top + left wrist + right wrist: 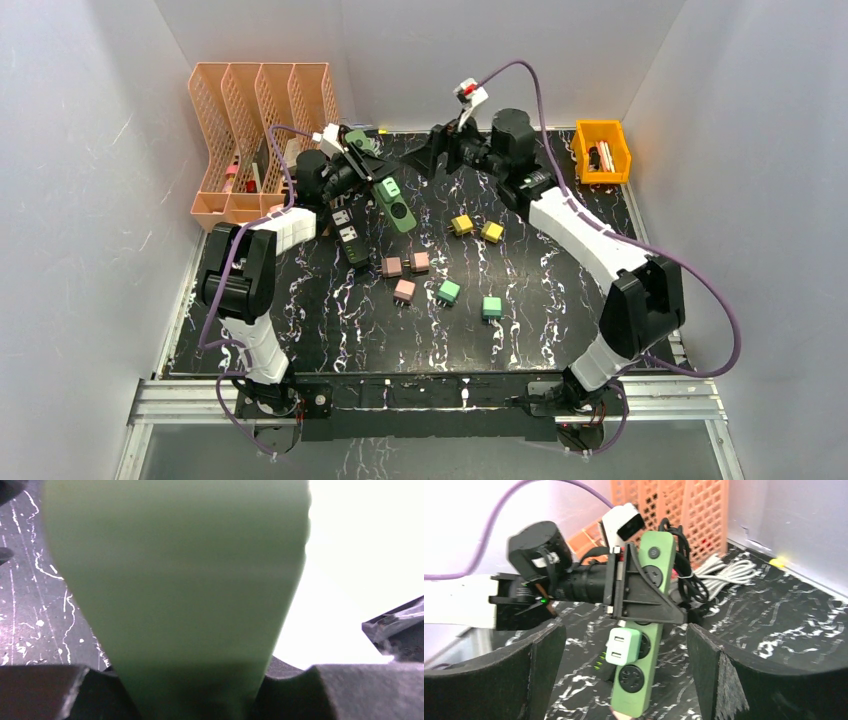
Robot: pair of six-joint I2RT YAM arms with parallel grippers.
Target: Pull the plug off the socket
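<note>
The left wrist view gave only smooth green blur; the right wrist view showed the left tool [644, 597] clenched around the slim green power strip [661, 547], centre-frame, boxy pale plug [624, 646] seated; right tool [442, 157] released.

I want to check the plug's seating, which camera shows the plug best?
Right wrist: the plug faces the camera, sharp, seated in the strip. The top view shows it only as a small pale patch. The left wrist shows just a green blur.
</note>
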